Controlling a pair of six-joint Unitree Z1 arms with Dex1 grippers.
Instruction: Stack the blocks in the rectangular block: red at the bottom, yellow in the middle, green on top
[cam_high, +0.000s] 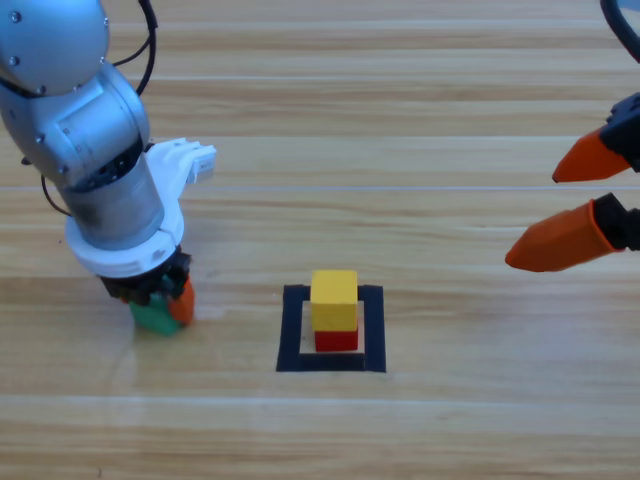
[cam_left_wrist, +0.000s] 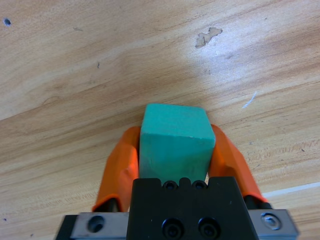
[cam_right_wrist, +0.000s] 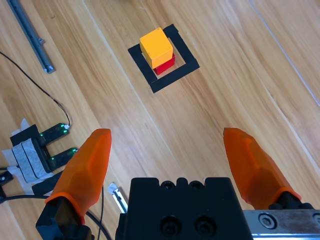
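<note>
From above we see the yellow cube (cam_high: 334, 299) already sitting on the red cube (cam_high: 337, 340) inside the tape square (cam_high: 291, 345), so two of three layers look done; only the green cube (cam_high: 152, 317) is left to place. It sits on the table well left of the square, under the left gripper (cam_high: 160, 305), which reaches straight down onto it. The right gripper (cam_high: 575, 205) waits at the right edge with its jaws spread apart and nothing between them. In the left wrist view the green cube (cam_left_wrist: 173, 140) fills the gap between the two orange jaws, which press against its sides, so we judge that gripper is clamped on it, the cube at or just above the wood. In the right wrist view the right gripper (cam_right_wrist: 172, 160) stands wide and empty, and far beyond it we see the yellow cube (cam_right_wrist: 156, 46) on the red cube (cam_right_wrist: 165, 65) within the tape square (cam_right_wrist: 172, 79).
</note>
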